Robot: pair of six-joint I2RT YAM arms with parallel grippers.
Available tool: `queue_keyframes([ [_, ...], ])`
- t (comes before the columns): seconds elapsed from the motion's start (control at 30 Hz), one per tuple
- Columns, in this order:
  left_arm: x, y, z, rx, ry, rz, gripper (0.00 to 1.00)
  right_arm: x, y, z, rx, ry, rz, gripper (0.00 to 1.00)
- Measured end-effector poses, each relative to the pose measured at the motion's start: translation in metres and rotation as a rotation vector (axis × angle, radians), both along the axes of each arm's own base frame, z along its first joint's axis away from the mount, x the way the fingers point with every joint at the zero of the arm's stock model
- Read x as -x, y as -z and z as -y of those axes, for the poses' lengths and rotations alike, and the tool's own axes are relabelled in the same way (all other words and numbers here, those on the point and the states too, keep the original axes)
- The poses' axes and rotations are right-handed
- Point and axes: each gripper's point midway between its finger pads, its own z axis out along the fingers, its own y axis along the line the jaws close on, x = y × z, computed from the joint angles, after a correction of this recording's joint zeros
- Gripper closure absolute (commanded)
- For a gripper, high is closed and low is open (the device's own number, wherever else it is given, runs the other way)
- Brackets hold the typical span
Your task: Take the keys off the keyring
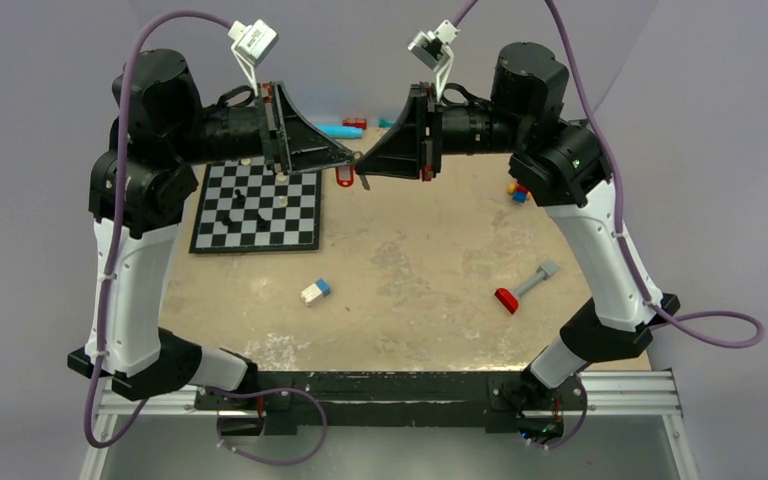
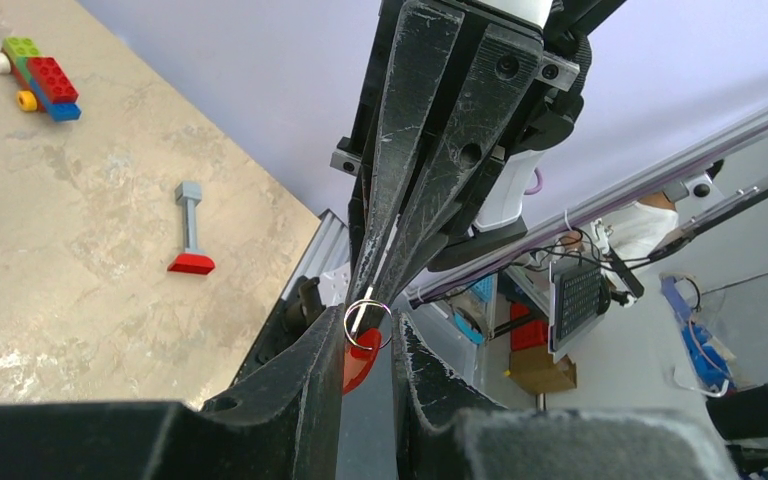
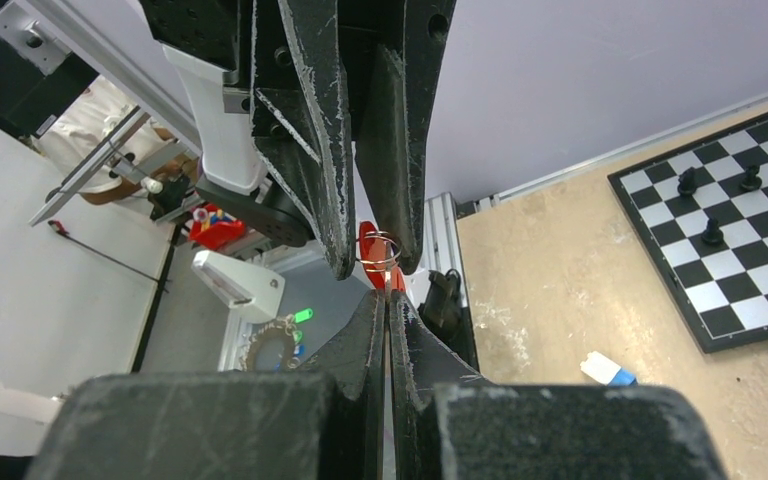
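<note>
1. Keyring (image 2: 368, 325) with a red tag (image 2: 360, 368) is up in the air, over the far middle of the table (image 1: 430, 265).
2. Right gripper (image 3: 387, 297) is pressed together, pinching a key on the ring.
3. Left gripper (image 2: 368, 338) is a little apart around it; I cannot tell if it squeezes.

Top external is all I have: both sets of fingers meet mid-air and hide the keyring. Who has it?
Observer: Right wrist view shows the right gripper shut on a key on the keyring.
Operator: Left?
Observer: The left gripper has its fingers apart, and the ring spans the gap between them. Can't tell if they clamp it.
Operator: Anything else at the ring?
Observer: A red tag sits against it, between the left fingers.
</note>
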Motion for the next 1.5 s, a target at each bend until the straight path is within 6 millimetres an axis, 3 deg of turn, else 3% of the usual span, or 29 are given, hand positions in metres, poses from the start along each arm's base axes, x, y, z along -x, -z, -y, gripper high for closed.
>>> queue_keyframes([
  [1.03, -0.028, 0.027, -0.006, -0.039, -0.209, -0.206, 1.0, -0.018, 0.023, -0.008, 0.055, 0.041, -0.018, 1.0],
  [1.5, -0.031, 0.03, -0.007, -0.043, -0.237, -0.216, 1.0, -0.021, 0.025, -0.009, 0.061, 0.049, -0.005, 1.0],
])
